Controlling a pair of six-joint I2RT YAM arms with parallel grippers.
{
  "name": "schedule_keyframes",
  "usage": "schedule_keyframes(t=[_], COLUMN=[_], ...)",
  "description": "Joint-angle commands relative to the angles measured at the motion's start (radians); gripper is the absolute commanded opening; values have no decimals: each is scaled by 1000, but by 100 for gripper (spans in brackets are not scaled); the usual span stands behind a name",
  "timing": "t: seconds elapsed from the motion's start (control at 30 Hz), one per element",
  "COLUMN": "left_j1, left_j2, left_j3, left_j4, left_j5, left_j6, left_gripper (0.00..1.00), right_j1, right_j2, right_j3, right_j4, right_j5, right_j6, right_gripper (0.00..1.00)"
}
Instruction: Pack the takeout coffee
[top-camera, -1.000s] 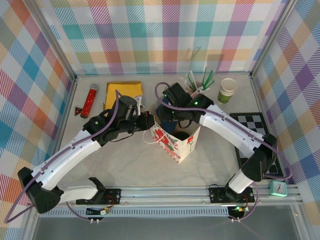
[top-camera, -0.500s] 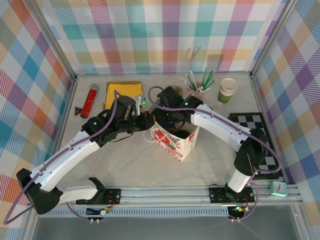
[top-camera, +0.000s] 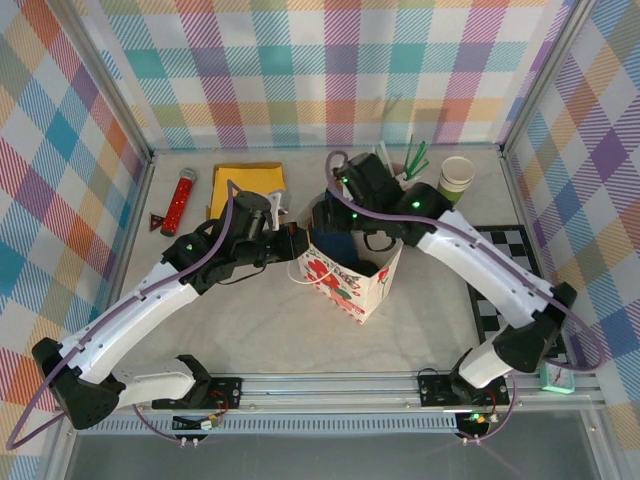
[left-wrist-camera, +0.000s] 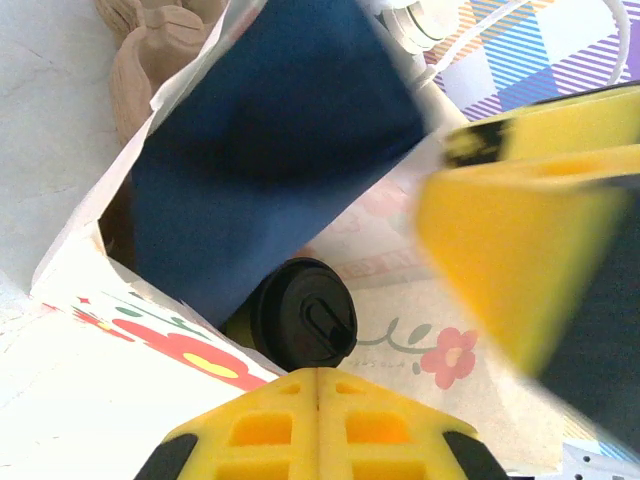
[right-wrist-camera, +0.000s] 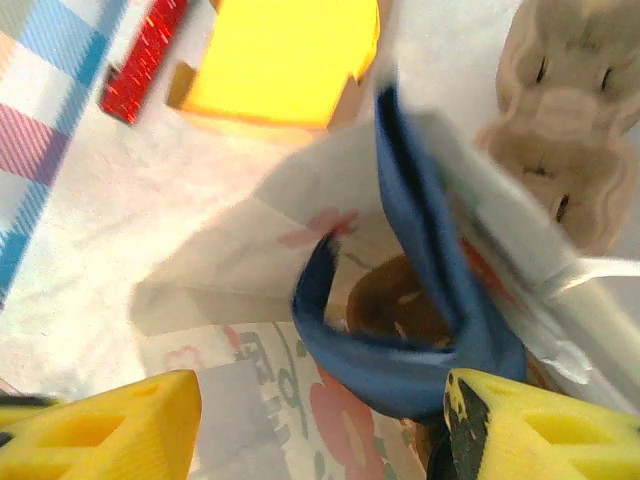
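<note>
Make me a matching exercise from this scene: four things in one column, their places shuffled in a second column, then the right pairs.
Things
1. takeout coffee
2. red tube
3. lidless green-and-white cup
4. checkered mat

Places
A. back right of the table, next to the straws
B. inside the flowered bag
C. along the table's right edge
D. back left, beside the yellow envelope

Pairs: 1-B, 2-D, 3-A, 4-C
</note>
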Motion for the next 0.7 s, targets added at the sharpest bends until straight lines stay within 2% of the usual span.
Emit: schedule_keyframes(t=[0.0, 0.33, 0.67], left_j1=[0, 0, 1], left_j2=[-6, -11, -10], left_j3=[11, 14, 72], left_j4=[18, 15, -34], left_j5=[-6, -9, -59], left_j6=[-10, -14, 18], left_gripper=[3, 5, 44], right_j1=[2, -31, -31], right_j2=[-17, 43, -11], right_j3=[40, 61, 27], right_j4=[-26, -9, -27], right_j5=[65, 12, -9], right_j6=[-37, -39, -54], right_gripper=[66, 62, 66])
